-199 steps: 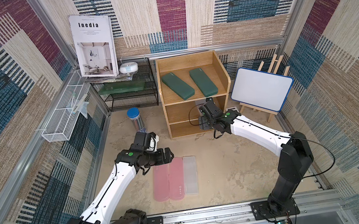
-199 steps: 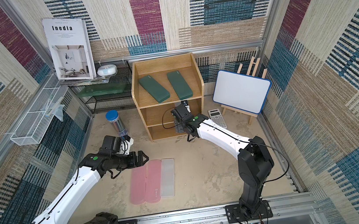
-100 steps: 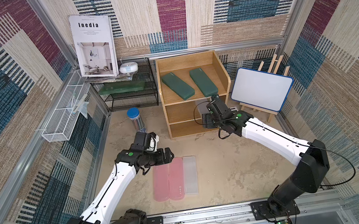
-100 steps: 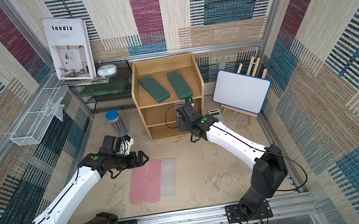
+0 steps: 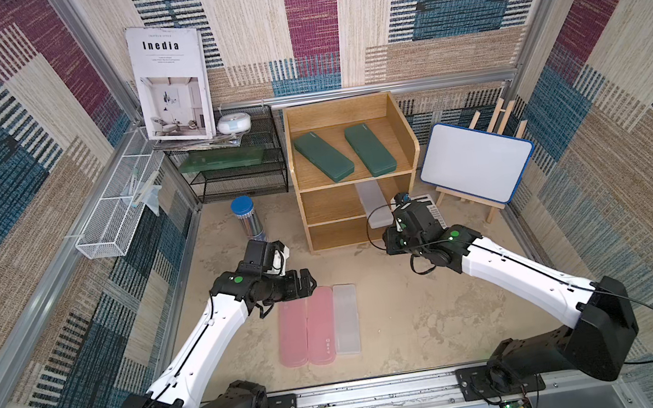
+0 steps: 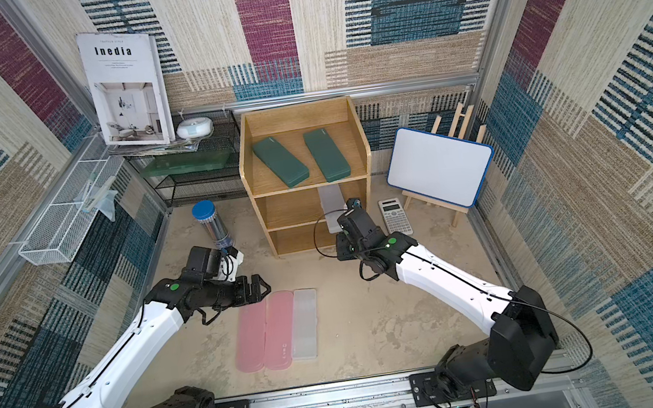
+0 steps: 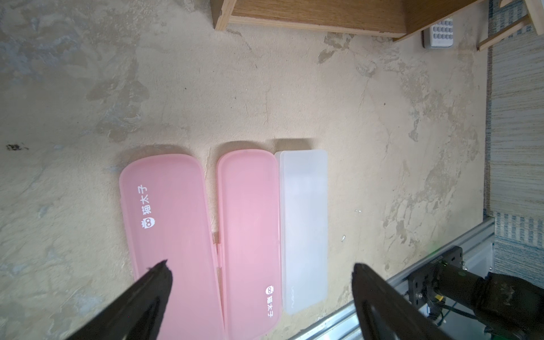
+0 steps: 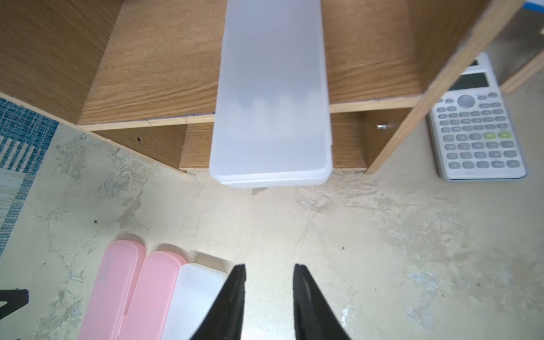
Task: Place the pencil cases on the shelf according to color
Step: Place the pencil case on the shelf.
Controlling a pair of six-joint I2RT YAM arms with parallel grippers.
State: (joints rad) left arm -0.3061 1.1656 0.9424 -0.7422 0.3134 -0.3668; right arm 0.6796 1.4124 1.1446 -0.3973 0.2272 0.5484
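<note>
Currently, the left gripper [image 5: 310, 285] hovers over one end of two pink pencil cases [image 5: 307, 328], jaws wide and empty. The right gripper [image 8: 268, 266] hangs before the shelf [image 5: 347, 110], jaws drawn narrow, gripping nothing.

Top tier: two dark green pencil cases [image 5: 323, 157]. Middle tier: one frosted white pencil case [image 5: 373, 204], overhanging the front edge. A second frosted case [image 5: 346, 320] lies on the table [image 5: 413, 320], touching the pink pair.
</note>
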